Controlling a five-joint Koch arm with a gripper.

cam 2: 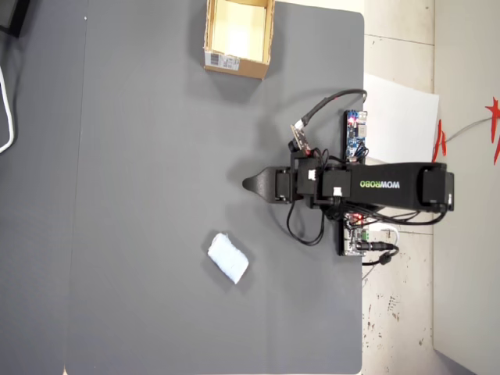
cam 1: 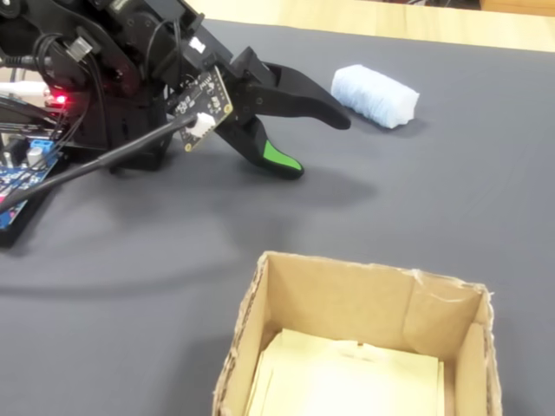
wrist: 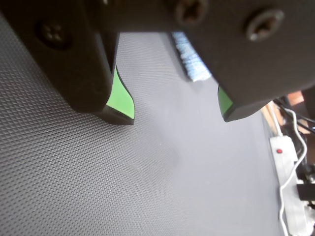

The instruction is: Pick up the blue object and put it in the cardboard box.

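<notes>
Gripper (cam 2: 248,185) agape, arm (cam 2: 391,185) lettered "WOWROBO"

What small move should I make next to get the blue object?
Probably swing the gripper toward the blue object and lower over it. The fingers are open and empty over bare mat, and in the overhead view the object lies off to one side, apart from them.
</notes>
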